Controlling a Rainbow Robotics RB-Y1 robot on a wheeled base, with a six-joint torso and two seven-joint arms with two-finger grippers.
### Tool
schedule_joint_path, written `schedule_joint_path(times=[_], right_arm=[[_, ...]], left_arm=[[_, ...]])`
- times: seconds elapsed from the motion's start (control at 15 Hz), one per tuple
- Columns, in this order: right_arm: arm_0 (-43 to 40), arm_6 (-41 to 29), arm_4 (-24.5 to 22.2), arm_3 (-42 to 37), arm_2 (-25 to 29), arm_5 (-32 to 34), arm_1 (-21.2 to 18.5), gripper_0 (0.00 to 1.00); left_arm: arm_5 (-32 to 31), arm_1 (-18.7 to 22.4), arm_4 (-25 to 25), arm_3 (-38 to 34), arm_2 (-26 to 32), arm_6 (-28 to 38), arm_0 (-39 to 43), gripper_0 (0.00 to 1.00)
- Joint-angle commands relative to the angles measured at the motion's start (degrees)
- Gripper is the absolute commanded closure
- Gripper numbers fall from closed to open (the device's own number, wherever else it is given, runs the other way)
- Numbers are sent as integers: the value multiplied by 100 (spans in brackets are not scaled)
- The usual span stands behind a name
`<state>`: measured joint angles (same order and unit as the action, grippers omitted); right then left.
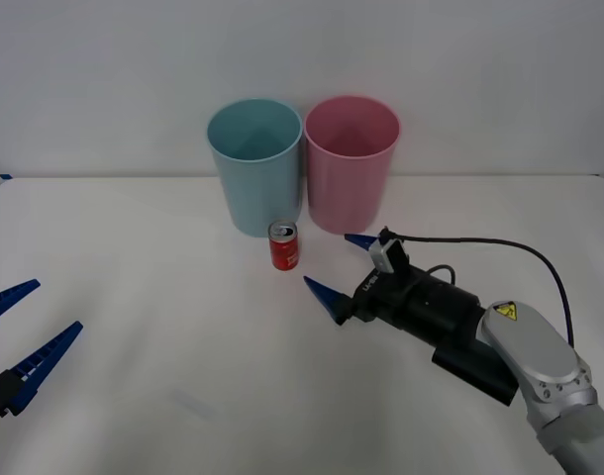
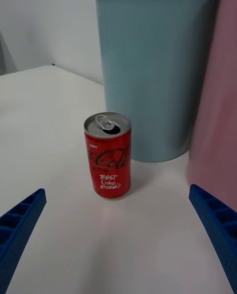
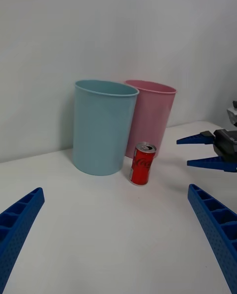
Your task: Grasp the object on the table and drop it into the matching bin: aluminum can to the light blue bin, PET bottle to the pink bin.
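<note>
Front view shows the right gripper (image 1: 337, 265) low over the table (image 1: 134, 247), its blue fingers spread wide and aimed at the aluminum can (image 1: 284, 245), which stands upright just in front of the gap between the light blue bin (image 1: 254, 163) and the pink bin (image 1: 351, 161). The can sits near both bins but apart from them, as far as the right wrist view lets me judge. From that wrist camera the can (image 2: 108, 154) lies between the two fingertips and still ahead of them, pull-tab end up, with the light blue bin (image 2: 148, 71) behind it and the pink bin (image 2: 217, 101) close at one side. The left gripper (image 1: 15, 346) waits at the table's near left edge, fingers likewise spread apart.

Risks from here: the can is light and probably empty, so a fingertip arriving off-centre could tip it or push it against a bin. The finger on the pink bin's side has little room and could bump that wall on the way in. Closing too high on the can might let it slip during the lift.

Count: one can, two bins, one of each colour, and two grippers.
</note>
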<state>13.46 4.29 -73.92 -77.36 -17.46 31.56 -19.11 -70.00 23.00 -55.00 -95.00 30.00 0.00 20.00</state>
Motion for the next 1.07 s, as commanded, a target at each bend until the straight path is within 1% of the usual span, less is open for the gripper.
schedule_joint_path(times=[0.07,0.27,0.4,0.73,1.07], right_arm=[[438,-130,36,537,-232,-80,22,0],[834,-201,27,1082,-276,-98,189,0],[1098,-262,27,1355,-425,-247,259,0],[1660,-306,-8,2111,-513,-344,602,0],[1845,-332,-8,2339,-707,-528,716,0]], left_arm=[[0,0,0,0,0,0,0,0],[0,0,0,0,0,0,0,0],[0,0,0,0,0,0,0,0],[0,0,0,0,0,0,0,0],[0,0,0,0,0,0,0,0]])
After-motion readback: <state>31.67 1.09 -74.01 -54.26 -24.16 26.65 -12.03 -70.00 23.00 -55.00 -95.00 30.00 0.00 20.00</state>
